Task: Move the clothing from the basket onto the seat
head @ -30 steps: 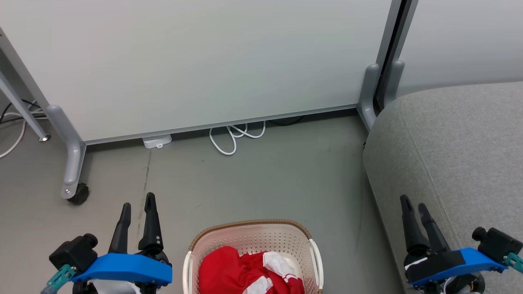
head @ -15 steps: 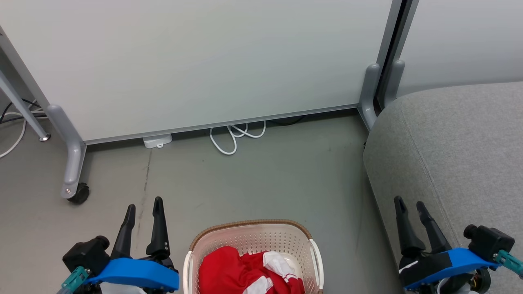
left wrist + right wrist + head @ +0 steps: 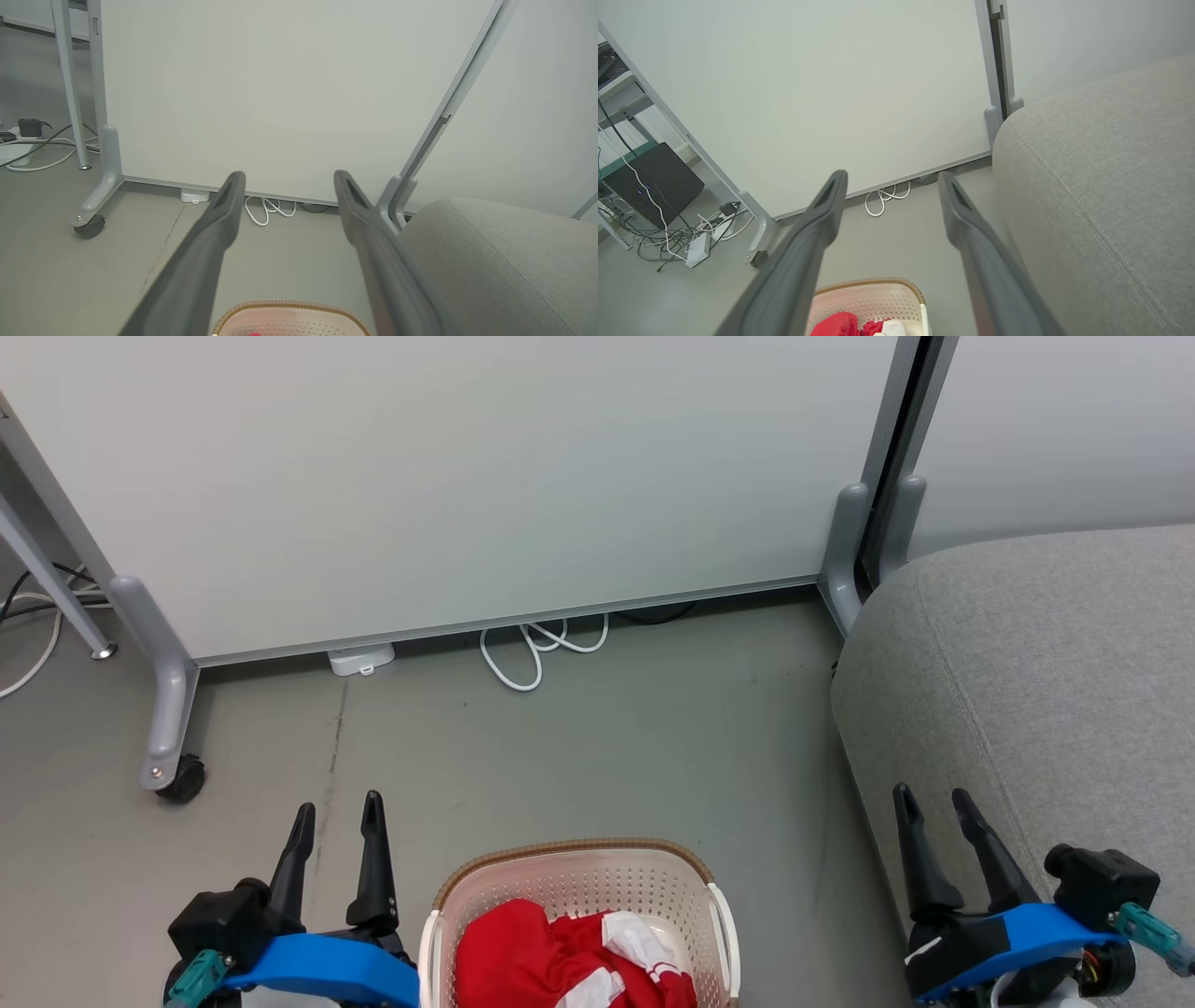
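While the clothing (image 3: 523,954) is left in the basket (image 3: 579,848), both jaws are held wide open, empty; a downward grab is needed.

Setting is judged to be a lab or office test bay, dressed as a domestic corner. The space is bounded by plain white partition panels (image 3: 467,476) mounted on grey metal feet, one foot being fitted with a castor (image 3: 182,780). A bare grey floor (image 3: 607,756) is noted, scuffed in places. A white cable loop (image 3: 527,658) is seen lying under the panel edge. Beyond the panels, a tangle of cables (image 3: 663,233), a power strip (image 3: 698,249) and a black equipment box (image 3: 654,182) are observed. Home character is supplied by a grey upholstered seat (image 3: 1046,663) and a laundry basket (image 3: 571,848) set on the floor.
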`<state>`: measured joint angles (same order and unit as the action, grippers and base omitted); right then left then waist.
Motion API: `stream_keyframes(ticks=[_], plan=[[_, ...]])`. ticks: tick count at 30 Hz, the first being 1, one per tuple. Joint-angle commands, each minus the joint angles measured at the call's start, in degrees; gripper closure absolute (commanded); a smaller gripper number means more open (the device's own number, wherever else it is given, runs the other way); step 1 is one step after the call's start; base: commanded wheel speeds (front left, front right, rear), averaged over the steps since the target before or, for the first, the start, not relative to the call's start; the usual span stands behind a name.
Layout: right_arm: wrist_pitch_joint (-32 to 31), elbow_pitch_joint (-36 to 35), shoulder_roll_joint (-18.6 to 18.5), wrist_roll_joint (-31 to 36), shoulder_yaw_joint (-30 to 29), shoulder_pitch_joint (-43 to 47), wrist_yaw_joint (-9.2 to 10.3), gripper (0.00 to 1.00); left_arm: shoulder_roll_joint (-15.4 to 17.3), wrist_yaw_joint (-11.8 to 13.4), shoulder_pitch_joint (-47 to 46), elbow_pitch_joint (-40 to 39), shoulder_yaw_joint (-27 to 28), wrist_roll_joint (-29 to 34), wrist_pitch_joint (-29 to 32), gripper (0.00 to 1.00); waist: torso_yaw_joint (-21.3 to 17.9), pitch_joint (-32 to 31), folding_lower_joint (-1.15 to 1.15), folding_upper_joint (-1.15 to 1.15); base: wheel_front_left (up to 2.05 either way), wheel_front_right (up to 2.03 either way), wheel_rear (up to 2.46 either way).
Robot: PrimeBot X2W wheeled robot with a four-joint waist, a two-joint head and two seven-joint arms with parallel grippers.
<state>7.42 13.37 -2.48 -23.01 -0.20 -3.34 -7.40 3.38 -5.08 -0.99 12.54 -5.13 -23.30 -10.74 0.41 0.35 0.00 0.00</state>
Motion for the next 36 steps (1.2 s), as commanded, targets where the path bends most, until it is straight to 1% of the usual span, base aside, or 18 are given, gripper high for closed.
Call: stream_keyframes(ticks=[1, 18, 36], plan=[[0.5, -0.7, -0.5, 1.8, 0.0, -0.2, -0.11, 0.00, 0.1, -0.1, 0.2, -0.3, -0.2, 1.5, -0.6, 0.00, 0.0, 0.0, 0.00, 0.00, 0.00, 0.00, 0.00], [0.4, -1.4, -0.5, 11.9, -1.1, 0.5, -0.13, 0.00, -0.3, -0.4, 0.6, 0.7, -0.5, 7.1, -2.6, 0.00, 0.1, 0.1, 0.00, 0.00, 0.00, 0.00, 0.00], [1.4, -1.3, -0.6, 19.6, -0.8, 0.3, -0.10, 0.00, -0.5, -0.4, 1.1, 1.8, -1.1, 11.4, -4.5, 0.00, 0.1, -0.3, 0.00, 0.00, 0.00, 0.00, 0.00]])
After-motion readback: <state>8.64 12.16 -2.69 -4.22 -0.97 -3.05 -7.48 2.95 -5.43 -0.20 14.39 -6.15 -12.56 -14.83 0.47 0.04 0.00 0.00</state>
